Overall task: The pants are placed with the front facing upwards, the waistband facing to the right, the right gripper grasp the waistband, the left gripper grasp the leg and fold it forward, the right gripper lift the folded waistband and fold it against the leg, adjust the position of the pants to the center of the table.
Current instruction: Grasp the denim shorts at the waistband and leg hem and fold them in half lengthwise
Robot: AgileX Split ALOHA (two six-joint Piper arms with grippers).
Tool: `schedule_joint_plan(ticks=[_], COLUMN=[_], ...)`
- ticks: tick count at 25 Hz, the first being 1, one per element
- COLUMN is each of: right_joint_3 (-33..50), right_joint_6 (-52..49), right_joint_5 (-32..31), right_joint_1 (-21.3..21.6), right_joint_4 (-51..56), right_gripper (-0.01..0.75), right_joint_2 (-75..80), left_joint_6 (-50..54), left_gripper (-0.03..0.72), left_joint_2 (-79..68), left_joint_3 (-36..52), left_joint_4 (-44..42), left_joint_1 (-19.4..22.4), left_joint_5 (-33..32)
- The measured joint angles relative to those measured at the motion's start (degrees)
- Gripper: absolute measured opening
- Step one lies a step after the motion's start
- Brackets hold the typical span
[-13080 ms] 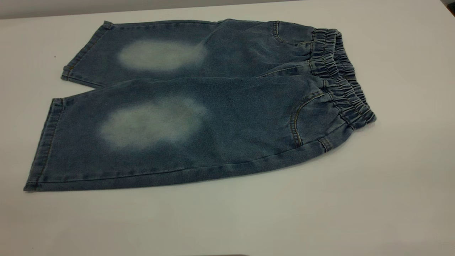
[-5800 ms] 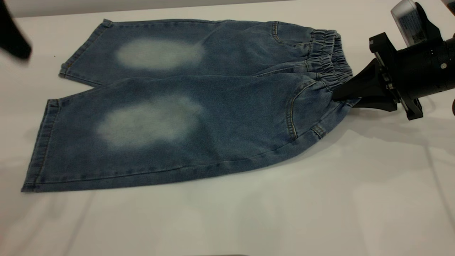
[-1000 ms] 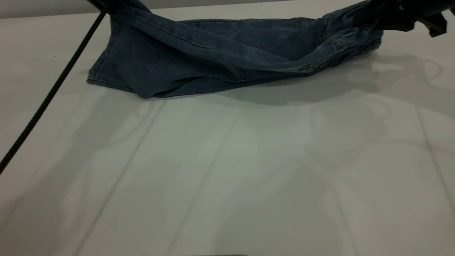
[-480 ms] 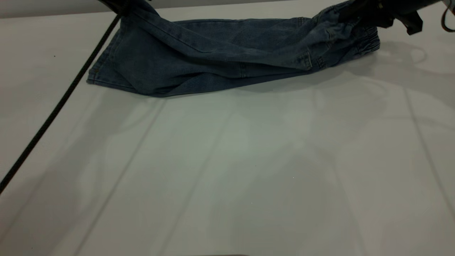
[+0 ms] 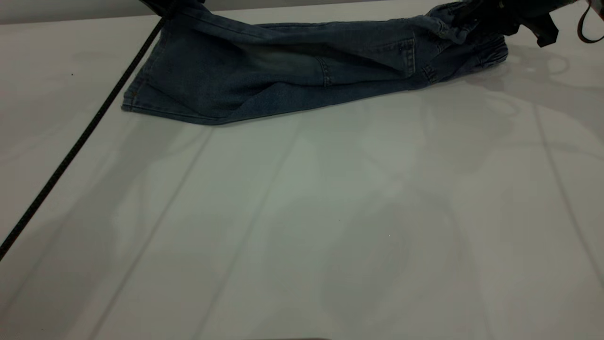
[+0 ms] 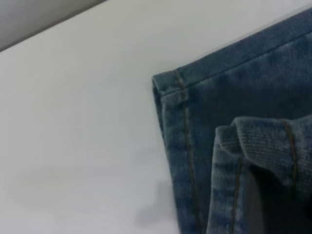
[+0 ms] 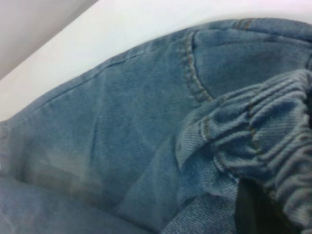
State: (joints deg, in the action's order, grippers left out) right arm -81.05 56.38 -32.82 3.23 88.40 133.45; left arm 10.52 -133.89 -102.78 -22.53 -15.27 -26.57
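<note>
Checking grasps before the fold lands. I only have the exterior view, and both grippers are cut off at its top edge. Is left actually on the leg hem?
Observer: Yes. The left wrist view shows the left gripper pinching the upper leg's hem, which is curled up in its grip.
Operator: Lower leg caught too?
Observer: No. The lower leg's hem lies flat on the table.
Operator: Right side?
Observer: In the right wrist view, the right gripper holds the waistband, with the pleats bunched at the grip.

You're seeing dim, even light on the plain white matte bench (image 5: 302,212), with soft grey shadows across it and beneath the small blue denim pants (image 5: 302,71); both wrist views look soft and blurred.
</note>
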Motion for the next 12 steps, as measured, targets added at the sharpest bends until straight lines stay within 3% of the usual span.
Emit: schedule_joint_plan(ticks=[4, 10, 12], right_joint_3=[-1.1, -3.6, -4.3], right_joint_6=[0.1, 0.1, 0.0], right_joint_5=[0.0, -2.0, -2.9], right_joint_1=[0.0, 0.1, 0.2], right_joint_4=[-0.1, -0.4, -0.8], right_gripper=[0.185, 0.562, 0.652], right_joint_2=[0.1, 0.1, 0.1], left_joint_6=[0.0, 0.0, -0.1], left_gripper=[0.05, 0.05, 0.05], left_joint_2=[-0.1, -0.3, -0.4], left_joint_3=[0.0, 0.0, 0.0], left_joint_4=[0.0, 0.0, 0.0], left_joint_1=[0.0, 0.0, 0.0], left_joint_5=[0.0, 0.0, 0.0])
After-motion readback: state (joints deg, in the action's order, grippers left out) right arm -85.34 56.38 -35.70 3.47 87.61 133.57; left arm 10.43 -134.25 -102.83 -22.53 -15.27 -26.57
